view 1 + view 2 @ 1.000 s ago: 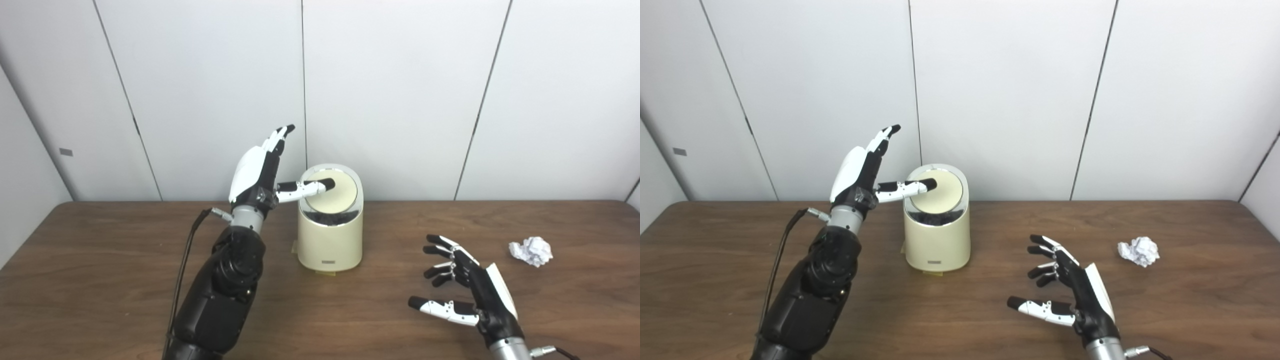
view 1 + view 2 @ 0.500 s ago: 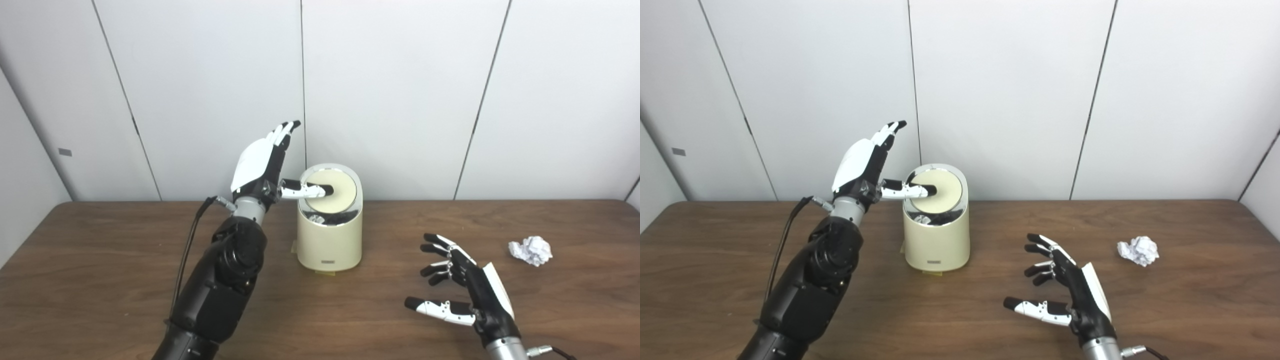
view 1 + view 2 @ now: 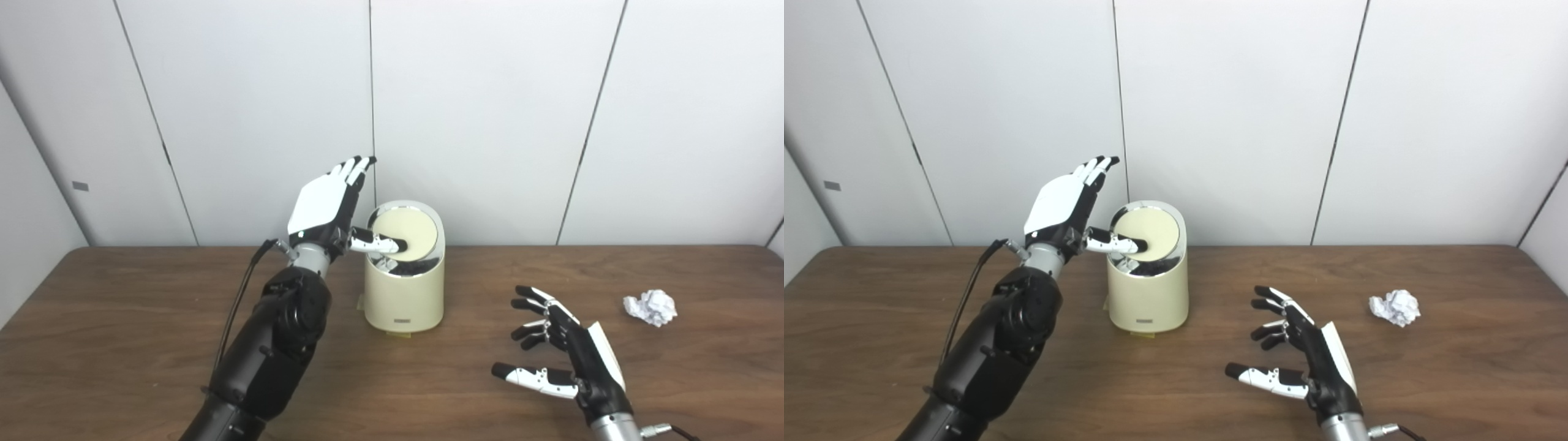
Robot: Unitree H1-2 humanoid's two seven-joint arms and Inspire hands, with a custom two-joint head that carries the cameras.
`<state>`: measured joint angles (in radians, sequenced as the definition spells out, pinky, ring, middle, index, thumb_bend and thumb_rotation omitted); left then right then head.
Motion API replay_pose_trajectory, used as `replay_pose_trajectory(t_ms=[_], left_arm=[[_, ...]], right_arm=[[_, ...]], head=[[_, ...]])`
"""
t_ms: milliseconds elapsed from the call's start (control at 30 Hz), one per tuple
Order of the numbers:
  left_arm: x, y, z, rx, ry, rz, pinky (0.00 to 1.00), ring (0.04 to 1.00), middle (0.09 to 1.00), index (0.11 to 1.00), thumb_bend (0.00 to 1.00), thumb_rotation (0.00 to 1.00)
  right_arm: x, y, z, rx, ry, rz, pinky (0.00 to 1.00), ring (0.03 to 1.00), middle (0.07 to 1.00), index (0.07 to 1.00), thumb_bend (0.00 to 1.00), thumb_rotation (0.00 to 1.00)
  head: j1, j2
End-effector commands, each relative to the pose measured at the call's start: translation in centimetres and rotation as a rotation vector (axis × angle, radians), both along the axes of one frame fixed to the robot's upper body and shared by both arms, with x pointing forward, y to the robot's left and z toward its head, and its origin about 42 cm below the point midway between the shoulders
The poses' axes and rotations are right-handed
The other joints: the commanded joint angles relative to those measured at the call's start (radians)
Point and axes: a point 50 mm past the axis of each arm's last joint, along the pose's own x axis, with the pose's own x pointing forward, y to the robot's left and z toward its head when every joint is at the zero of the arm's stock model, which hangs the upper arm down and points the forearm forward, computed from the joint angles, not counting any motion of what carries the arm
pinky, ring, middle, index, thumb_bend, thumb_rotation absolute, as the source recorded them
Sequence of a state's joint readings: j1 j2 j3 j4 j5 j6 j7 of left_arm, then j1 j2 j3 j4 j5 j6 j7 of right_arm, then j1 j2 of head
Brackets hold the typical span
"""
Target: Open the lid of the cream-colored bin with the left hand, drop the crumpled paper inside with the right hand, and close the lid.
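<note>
The cream-colored bin (image 3: 404, 294) stands at the middle of the wooden table (image 3: 122, 343), near the back wall. Its round lid (image 3: 408, 231) is closed, with a shiny dark rim at its front and something white mirrored in it. My left hand (image 3: 327, 208) is open beside the bin, fingers pointing up, with the thumb pressed against the lid's lower left part. The crumpled paper (image 3: 650, 307) lies on the table at the right. My right hand (image 3: 563, 349) hovers open over the table, left of the paper and apart from it, holding nothing.
White wall panels (image 3: 490, 110) rise straight behind the table's far edge. A black cable (image 3: 236, 306) hangs along my left forearm. A small yellowish patch (image 3: 398, 334) shows under the bin's base.
My left hand has turned and shifted slightly right and down, its thumb sliding lower on the lid. The lid has stayed closed. My right hand crept a little left.
</note>
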<state>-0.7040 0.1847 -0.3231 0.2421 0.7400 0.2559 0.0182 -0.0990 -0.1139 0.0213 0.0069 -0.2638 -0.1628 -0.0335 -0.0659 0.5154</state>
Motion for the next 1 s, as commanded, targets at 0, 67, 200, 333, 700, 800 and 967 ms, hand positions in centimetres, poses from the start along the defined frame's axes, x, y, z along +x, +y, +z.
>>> replay_pose_trajectory(t_ms=[0, 67, 200, 333, 700, 800, 967], left_arm=[[0.9, -0.3, 3.0, 0.060, -0.061, -0.004, 1.00, 1.000, 1.000, 1.000, 1.00, 0.22], [1.1, -0.4, 3.0, 0.103, -0.045, 0.000, 1.00, 1.000, 1.000, 1.000, 1.00, 0.22], [1.3, -0.7, 2.9, 0.188, -0.025, 0.009, 1.00, 1.000, 1.000, 1.000, 1.00, 0.18], [1.5, -1.2, 2.8, 0.269, -0.019, 0.013, 1.00, 1.000, 1.000, 1.000, 1.00, 0.16], [1.8, -1.5, 2.0, 0.462, 0.047, -0.035, 1.00, 1.000, 1.000, 1.000, 1.00, 0.09], [1.7, -1.4, 2.0, 0.453, 0.037, -0.035, 1.00, 1.000, 1.000, 1.000, 1.00, 0.10], [1.1, -0.8, 3.7, 0.185, -0.015, -0.048, 0.94, 1.000, 1.000, 1.000, 0.97, 0.21]], right_arm=[[0.8, 0.5, 2.3, 0.012, -0.095, 0.006, 0.49, 0.573, 0.778, 0.816, 0.72, 0.25], [0.7, 0.6, 2.4, 0.013, -0.097, 0.005, 0.49, 0.571, 0.776, 0.816, 0.72, 0.25], [0.7, 0.7, 2.7, 0.015, -0.097, 0.005, 0.49, 0.570, 0.774, 0.815, 0.72, 0.24], [0.6, 0.7, 2.8, 0.015, -0.099, 0.007, 0.48, 0.570, 0.774, 0.814, 0.72, 0.24], [0.2, 0.8, 3.3, 0.024, -0.099, 0.011, 0.48, 0.574, 0.777, 0.815, 0.71, 0.25], [0.2, 0.7, 3.3, 0.022, -0.097, 0.013, 0.48, 0.579, 0.779, 0.817, 0.71, 0.26], [0.3, 0.6, 3.1, 0.016, -0.099, 0.006, 0.48, 0.572, 0.775, 0.814, 0.71, 0.26]], head=[[-0.005, 0.006], [-0.005, 0.008], [-0.005, 0.014], [-0.006, 0.017], [-0.006, 0.032], [-0.003, 0.032], [0.003, 0.027]])
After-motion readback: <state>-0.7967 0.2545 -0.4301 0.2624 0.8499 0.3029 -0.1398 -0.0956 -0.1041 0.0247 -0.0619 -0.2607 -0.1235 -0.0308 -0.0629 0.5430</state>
